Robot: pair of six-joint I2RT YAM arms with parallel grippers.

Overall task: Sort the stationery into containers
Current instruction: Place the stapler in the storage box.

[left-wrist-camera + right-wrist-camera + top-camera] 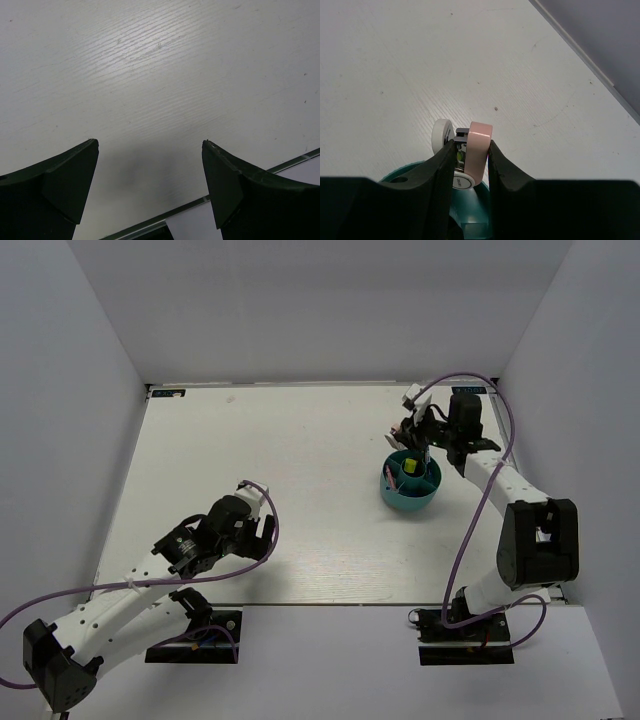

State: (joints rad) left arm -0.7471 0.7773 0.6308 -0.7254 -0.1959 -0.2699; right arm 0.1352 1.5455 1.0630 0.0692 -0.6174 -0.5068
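Note:
The round teal organiser point(410, 485) stands on the table at the right, with a yellow-tipped item point(411, 466) inside it. My right gripper point(412, 436) hovers over its far rim, shut on the small pink-white block point(478, 152); the teal organiser point(475, 220) shows below the jaws in the right wrist view. My left gripper point(262, 527) is open and empty low over the bare table near the front edge, its fingers point(65, 185) wide apart. Other stationery, including a pink pen, is in the organiser.
White walls enclose the table on three sides. The table's front edge point(200, 202) lies just below my left gripper. The right wall's base point(585, 65) runs close to the organiser.

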